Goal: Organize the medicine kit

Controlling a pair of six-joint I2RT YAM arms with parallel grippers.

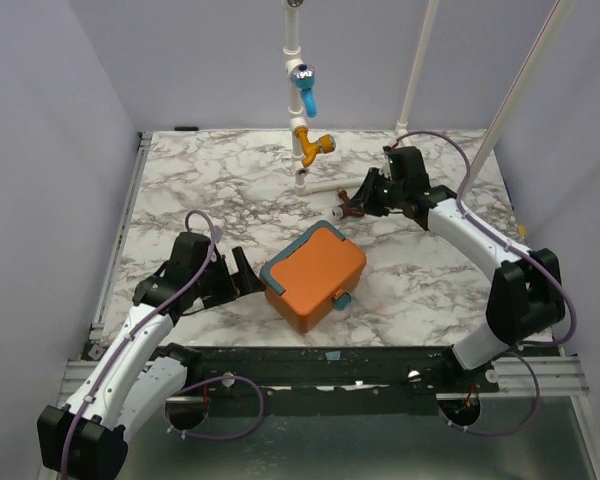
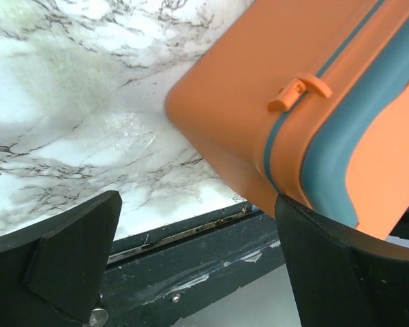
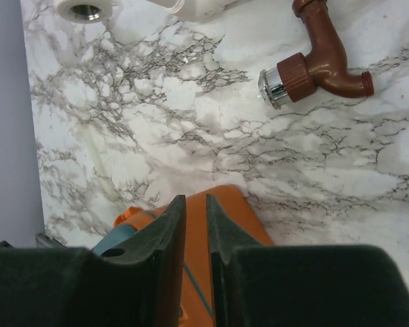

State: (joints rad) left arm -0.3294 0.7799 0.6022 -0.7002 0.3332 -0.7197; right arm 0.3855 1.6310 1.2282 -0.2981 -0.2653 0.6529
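Note:
The medicine kit (image 1: 315, 278) is an orange box with teal trim, lid shut, lying at an angle in the middle near part of the marble table. My left gripper (image 1: 245, 275) is open and empty right beside its left side. In the left wrist view the kit (image 2: 259, 102) fills the upper right with its orange latch (image 2: 298, 90), and my left gripper's (image 2: 198, 266) right finger (image 2: 341, 272) sits at the kit's near corner. My right gripper (image 1: 348, 207) hovers behind the kit, jaws nearly together and empty. The right wrist view shows the kit (image 3: 242, 218) beyond my gripper (image 3: 195, 204).
A white pipe stand at the back carries a blue tap (image 1: 304, 85) and an orange tap (image 1: 313, 145). A loose brown tap (image 3: 313, 68) and a white pipe fitting (image 3: 85, 8) lie on the marble near my right gripper. The table's black front rail (image 2: 191, 252) is just in front of my left gripper.

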